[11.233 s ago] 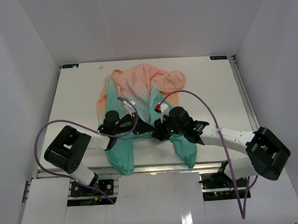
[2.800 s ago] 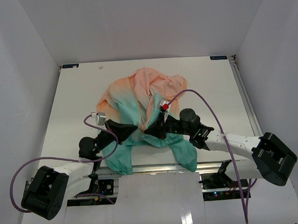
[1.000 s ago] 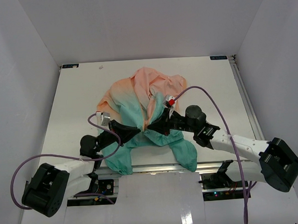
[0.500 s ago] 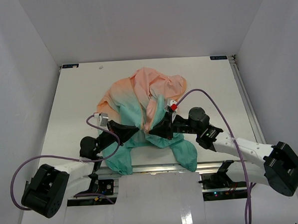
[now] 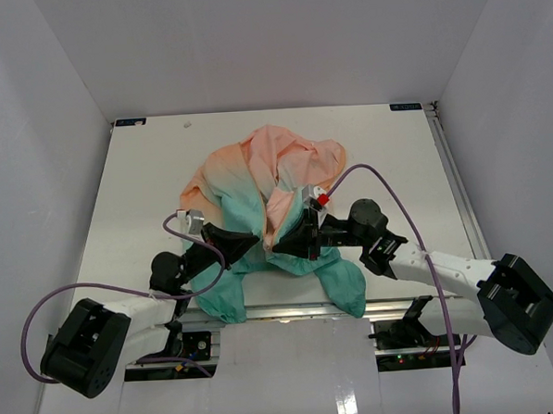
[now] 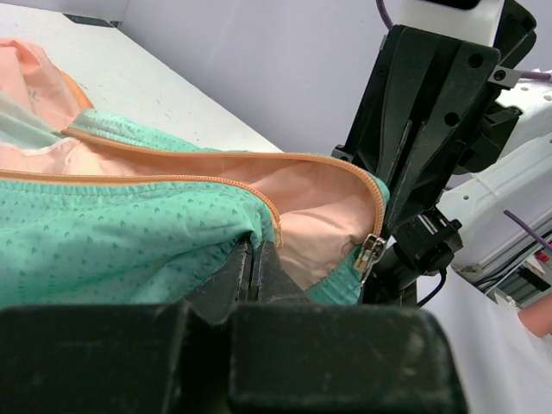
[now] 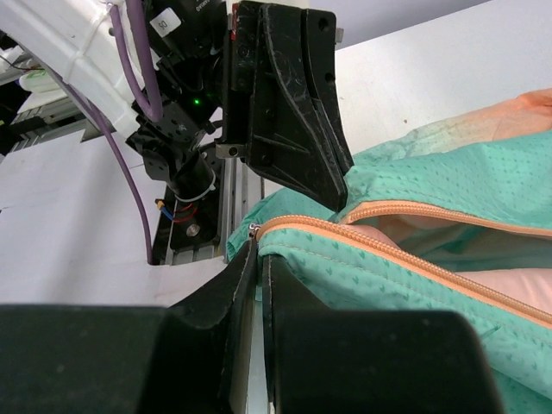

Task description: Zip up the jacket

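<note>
The jacket [image 5: 265, 161] lies bunched mid-table, peach at the far end and teal near me, its front open. My left gripper [image 5: 252, 239] is shut on one teal front edge by the orange zipper tape [image 6: 155, 179], as the left wrist view shows [image 6: 256, 252]. My right gripper [image 5: 280, 246] is shut on the other front edge at its bottom corner [image 7: 259, 246], where the zipper's metal end pin [image 7: 254, 228] shows. The silver zipper slider [image 6: 371, 253] hangs on the edge close to the right gripper's fingers [image 6: 423, 138]. The two grippers face each other a few centimetres apart, holding the hem lifted.
The white table [image 5: 145, 177] has walls on three sides. The metal rail [image 5: 291, 310] runs along the near edge just below the hem. Purple cables [image 5: 386, 178] loop over both arms. The teal sleeve ends reach over the near edge [image 5: 341, 287].
The right gripper has shut on its jacket edge and risen. The left gripper has risen and turned. Both are shut on the fabric.
</note>
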Controlling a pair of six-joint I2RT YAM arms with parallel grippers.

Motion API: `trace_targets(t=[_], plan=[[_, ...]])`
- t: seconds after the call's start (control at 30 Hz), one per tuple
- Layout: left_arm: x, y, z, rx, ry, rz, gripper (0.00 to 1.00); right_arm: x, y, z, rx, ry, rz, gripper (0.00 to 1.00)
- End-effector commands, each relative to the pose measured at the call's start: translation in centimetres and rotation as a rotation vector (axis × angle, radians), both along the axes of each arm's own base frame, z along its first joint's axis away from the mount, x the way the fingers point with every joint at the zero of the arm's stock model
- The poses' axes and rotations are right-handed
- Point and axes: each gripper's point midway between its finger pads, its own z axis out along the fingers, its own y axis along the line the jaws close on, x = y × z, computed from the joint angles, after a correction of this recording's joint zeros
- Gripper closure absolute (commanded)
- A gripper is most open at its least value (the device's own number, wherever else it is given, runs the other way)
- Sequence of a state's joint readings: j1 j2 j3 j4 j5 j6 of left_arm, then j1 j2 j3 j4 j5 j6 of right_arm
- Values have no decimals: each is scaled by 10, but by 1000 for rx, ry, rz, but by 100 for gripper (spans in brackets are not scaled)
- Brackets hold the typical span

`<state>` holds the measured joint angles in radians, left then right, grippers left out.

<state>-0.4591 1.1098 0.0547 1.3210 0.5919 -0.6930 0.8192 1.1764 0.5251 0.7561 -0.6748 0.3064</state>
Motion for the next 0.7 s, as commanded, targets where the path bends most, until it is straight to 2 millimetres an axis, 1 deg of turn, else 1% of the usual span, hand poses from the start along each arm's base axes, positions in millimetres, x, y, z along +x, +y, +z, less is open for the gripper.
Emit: trace_targets(t=[0.0, 0.17, 0.23, 0.4, 0.67], plan=[[-43, 20, 95, -207, -500, 8, 100, 1, 4, 11, 36, -38, 21, 92], [-51, 21, 110, -219, -575, -5, 100, 1, 7, 10, 34, -28, 35, 92], [-53, 22, 112, -221, -592, 0, 100, 0, 7, 10, 40, -22, 37, 92], [-60, 26, 114, -225, -635, 14, 100, 3, 9, 11, 47, 5, 29, 92], [-69, 23, 111, -207, -674, -17, 100, 9, 14, 16, 64, 32, 5, 92]])
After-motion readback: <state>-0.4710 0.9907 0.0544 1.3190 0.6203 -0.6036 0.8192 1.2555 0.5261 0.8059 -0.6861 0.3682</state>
